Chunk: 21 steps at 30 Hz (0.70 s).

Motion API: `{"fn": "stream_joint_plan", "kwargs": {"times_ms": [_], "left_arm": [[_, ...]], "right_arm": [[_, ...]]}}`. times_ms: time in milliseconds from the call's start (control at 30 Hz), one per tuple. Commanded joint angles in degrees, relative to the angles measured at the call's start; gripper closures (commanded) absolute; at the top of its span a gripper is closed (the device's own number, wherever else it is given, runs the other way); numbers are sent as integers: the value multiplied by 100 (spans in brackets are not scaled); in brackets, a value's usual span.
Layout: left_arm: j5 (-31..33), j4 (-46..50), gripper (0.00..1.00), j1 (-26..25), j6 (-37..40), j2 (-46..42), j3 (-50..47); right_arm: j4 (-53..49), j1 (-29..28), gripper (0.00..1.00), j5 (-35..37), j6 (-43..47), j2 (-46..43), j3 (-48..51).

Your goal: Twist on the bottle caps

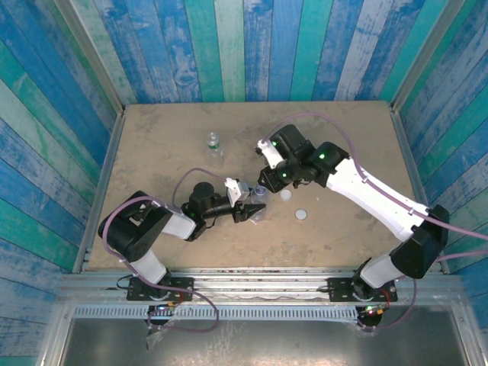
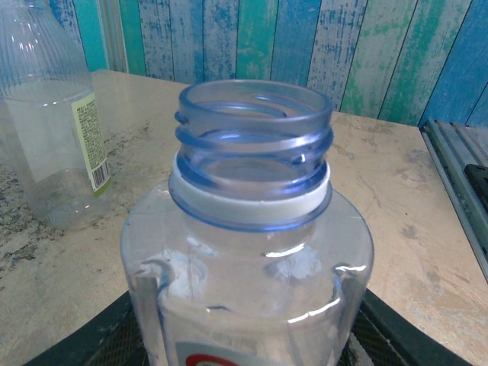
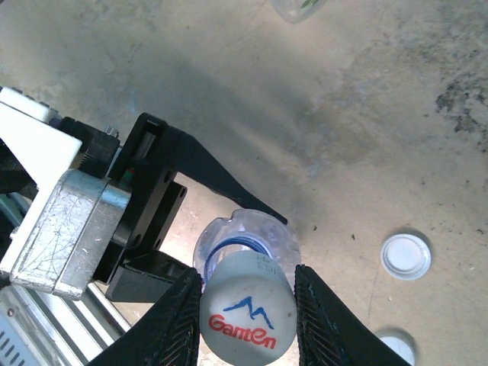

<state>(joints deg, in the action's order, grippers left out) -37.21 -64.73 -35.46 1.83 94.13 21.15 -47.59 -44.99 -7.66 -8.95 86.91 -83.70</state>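
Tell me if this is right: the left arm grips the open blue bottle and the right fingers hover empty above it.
No, the right fingers aren't empty: they hold a white cap above the blue bottle, per the right wrist view.

Robot test booth: blue-green plank walls (image 1: 252, 46) (weathered paint), tan table (image 1: 152, 145), arm bases (image 1: 364, 290) on metal rail (image 1: 252, 279).

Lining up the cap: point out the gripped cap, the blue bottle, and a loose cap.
gripped cap (image 3: 248, 314): right wrist view, its printed top.
blue bottle (image 2: 252, 145): left wrist view, its threaded neck.
loose cap (image 3: 406, 255): right wrist view, its centre.
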Motion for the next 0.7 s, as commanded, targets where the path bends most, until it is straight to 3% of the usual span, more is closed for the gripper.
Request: {"fn": "stream_joint_plan", "kwargs": {"times_ms": [0,667], "left_arm": [[-51,285,43,16,-6,228,-108],[-116,338,43,16,22,301,-46]], "right_arm": [[-255,-88,66,-22,63,139,-74],[-238,-229,66,125,214,595,-198]]}}
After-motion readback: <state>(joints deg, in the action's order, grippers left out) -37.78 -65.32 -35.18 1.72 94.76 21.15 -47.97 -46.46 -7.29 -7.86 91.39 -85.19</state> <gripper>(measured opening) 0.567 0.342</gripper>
